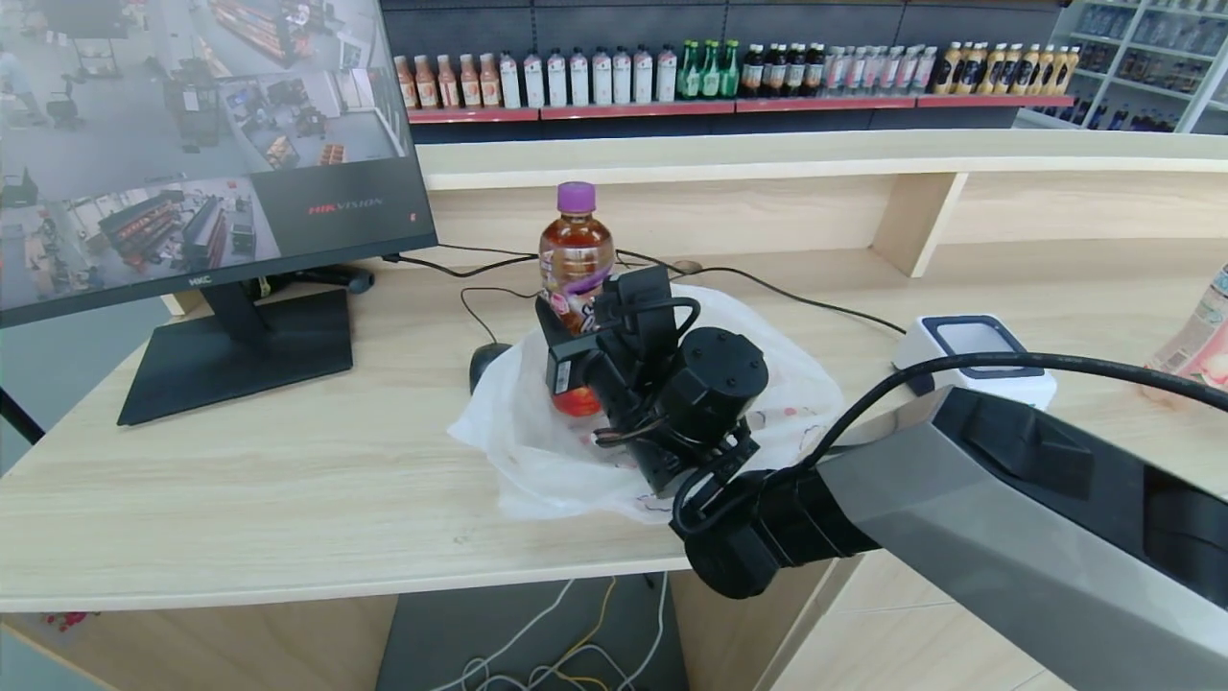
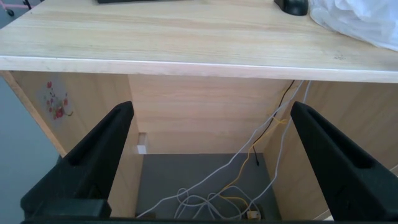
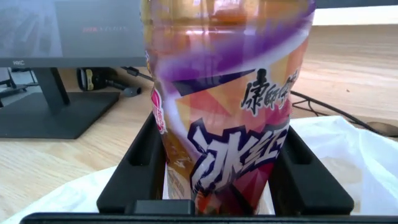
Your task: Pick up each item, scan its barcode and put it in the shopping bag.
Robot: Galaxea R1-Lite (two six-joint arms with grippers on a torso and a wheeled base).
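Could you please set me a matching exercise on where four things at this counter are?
1 bottle
2 scanner
3 monitor
4 mouse

A at the counter's left end
B in the right gripper, over the bag
C right of the bag
D by the bag's left edge

Pairs: 1-B, 2-C, 3-A, 4-D.

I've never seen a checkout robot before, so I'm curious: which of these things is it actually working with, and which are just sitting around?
In the job: bottle, held by the right end effector; bag; scanner; second bottle at the right edge.

Lying about: monitor; mouse; cables; shelved bottles behind the counter.
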